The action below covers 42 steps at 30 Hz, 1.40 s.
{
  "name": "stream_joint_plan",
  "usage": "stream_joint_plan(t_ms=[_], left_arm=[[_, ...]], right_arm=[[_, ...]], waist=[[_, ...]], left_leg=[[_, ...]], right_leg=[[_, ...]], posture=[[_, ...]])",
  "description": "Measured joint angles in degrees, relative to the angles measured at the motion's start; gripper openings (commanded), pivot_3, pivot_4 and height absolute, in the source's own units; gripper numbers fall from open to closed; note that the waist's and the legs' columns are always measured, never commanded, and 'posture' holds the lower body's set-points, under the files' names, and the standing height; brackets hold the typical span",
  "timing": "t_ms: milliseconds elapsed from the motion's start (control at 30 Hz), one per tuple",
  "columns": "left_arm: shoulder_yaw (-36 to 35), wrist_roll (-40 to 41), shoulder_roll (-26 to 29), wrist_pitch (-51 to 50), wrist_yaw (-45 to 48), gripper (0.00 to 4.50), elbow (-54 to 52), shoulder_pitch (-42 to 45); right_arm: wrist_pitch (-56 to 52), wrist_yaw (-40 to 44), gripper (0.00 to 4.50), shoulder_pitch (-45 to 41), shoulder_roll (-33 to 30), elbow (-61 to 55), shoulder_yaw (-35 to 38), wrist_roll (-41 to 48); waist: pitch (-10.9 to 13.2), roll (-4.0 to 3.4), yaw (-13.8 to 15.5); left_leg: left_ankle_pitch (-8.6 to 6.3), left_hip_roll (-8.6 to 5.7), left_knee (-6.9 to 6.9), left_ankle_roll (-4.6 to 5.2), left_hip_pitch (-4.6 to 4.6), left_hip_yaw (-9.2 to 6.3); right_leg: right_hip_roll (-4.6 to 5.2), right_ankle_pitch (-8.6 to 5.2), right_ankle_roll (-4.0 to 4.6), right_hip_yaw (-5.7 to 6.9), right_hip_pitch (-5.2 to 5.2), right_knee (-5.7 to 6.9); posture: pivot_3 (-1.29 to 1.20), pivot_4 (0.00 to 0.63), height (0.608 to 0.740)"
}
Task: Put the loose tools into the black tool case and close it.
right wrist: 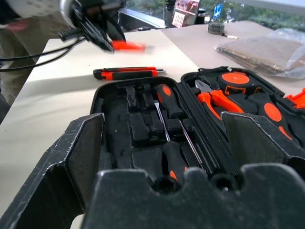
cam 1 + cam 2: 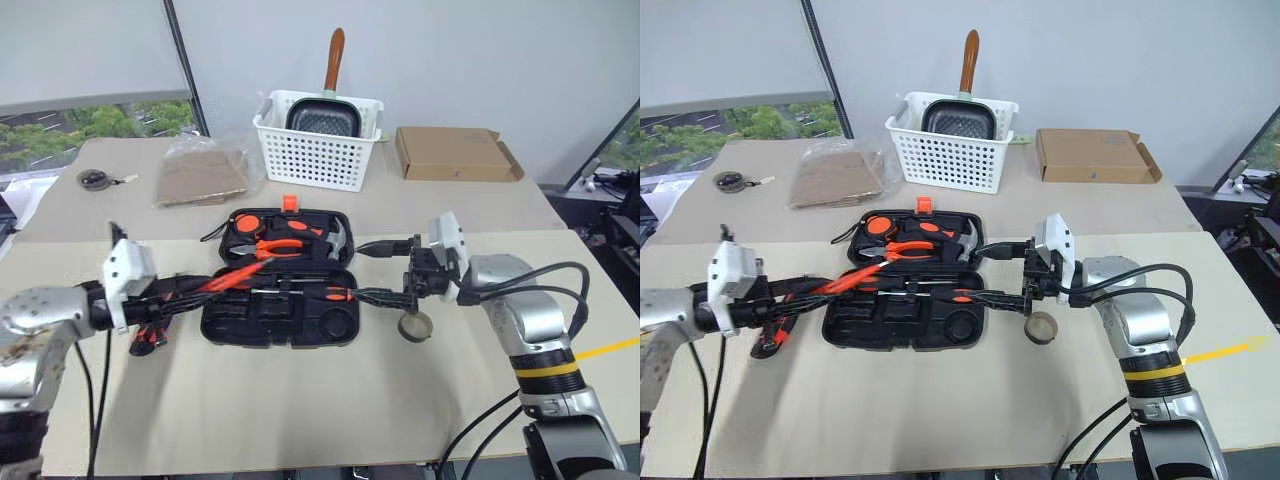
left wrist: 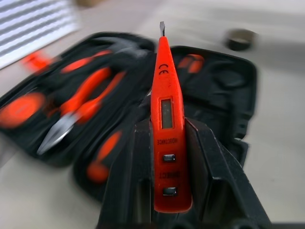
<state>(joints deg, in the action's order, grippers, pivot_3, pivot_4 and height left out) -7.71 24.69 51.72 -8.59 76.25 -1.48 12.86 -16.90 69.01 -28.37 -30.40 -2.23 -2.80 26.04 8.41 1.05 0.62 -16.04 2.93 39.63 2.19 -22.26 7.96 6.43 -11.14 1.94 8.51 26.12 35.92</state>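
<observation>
Head views: the left tool (image 2: pixel 205 285) carries the slim tester screwdriver (image 2: pixel 228 277) over the black tool case (image 2: pixel 278 305).

Left wrist view: fingers pinch its light, stiff, slippery handle mid-body.

Right wrist view: right tool (image 1: pixel 162 138) gapes empty beside the case; the utility knife (image 1: pixel 127 73) lies beyond it.

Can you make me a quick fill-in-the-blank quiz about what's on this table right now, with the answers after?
1. The left hand is shut on the slim orange ____.
2. The black tool case lies ____ on the table.
3. The utility knife lies on the table ____ the case.
4. The small tape roll sits on the table below the ____ hand, which is open.

Missing words: tester screwdriver; open; outside; right
</observation>
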Motion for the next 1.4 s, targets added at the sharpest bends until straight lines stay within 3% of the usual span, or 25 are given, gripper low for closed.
stream_joint_plan(t_ms=[133,467,1167,1233,1267,1400], left_arm=[[9.07,-8.38,-0.28,10.2,6.12,0.47,11.39,8.31],[16.59,-17.0,-3.34,21.07,10.56,0.47,27.22,21.63],[18.38,-22.35,-4.08,19.5,7.01,0.47,25.27,21.86],[18.37,-22.29,-3.94,18.53,7.14,1.49,24.67,21.68],[18.38,-22.33,-3.94,18.4,7.11,1.59,24.67,21.55],[17.85,-22.52,-4.24,20.26,4.44,3.04,24.89,21.69]], right_arm=[[-0.03,-2.08,4.5,1.18,0.05,-2.53,0.43,0.02],[-0.04,-4.85,4.5,2.43,0.27,-4.94,0.65,0.01],[-0.02,-5.23,4.5,2.53,0.79,-4.8,-0.01,0.0],[0.01,-5.09,4.5,2.53,0.8,-4.73,-0.2,0.0],[0.01,-5.03,4.5,2.53,0.8,-4.64,-0.27,0.0],[0.03,-4.96,4.5,2.53,0.82,-4.39,-0.36,0.0]], waist=[[0.0,0.0,-0.05],[-0.01,0.01,0.03],[-0.02,0.02,-0.03],[-0.02,0.02,-0.06],[-0.02,0.02,-0.09],[-0.02,0.02,-0.1]], left_leg=[[0.27,0.02,0.0,0.4,0.0,-0.01],[0.21,-0.08,0.15,0.54,-0.12,0.12],[0.17,-0.04,0.22,0.66,0.02,0.05],[0.17,-0.05,0.22,0.66,0.02,0.08],[0.17,-0.05,0.22,0.66,0.01,0.09],[0.22,-0.06,0.22,0.58,0.01,0.11]], right_leg=[[-0.06,-0.01,0.01,-0.01,0.03,0.07],[0.02,0.0,0.01,-0.08,-0.02,-0.05],[-0.01,0.0,-0.01,-0.1,-0.06,0.18],[0.0,0.0,-0.01,-0.12,-0.06,0.17],[0.0,0.0,-0.01,-0.13,-0.06,0.17],[0.01,0.0,-0.01,-0.13,-0.06,0.16]], posture=[[0.0,0.15,0.7],[0.0,0.15,0.7],[0.0,0.15,0.7],[0.0,0.15,0.7],[0.0,0.15,0.7],[0.0,0.15,0.7]])
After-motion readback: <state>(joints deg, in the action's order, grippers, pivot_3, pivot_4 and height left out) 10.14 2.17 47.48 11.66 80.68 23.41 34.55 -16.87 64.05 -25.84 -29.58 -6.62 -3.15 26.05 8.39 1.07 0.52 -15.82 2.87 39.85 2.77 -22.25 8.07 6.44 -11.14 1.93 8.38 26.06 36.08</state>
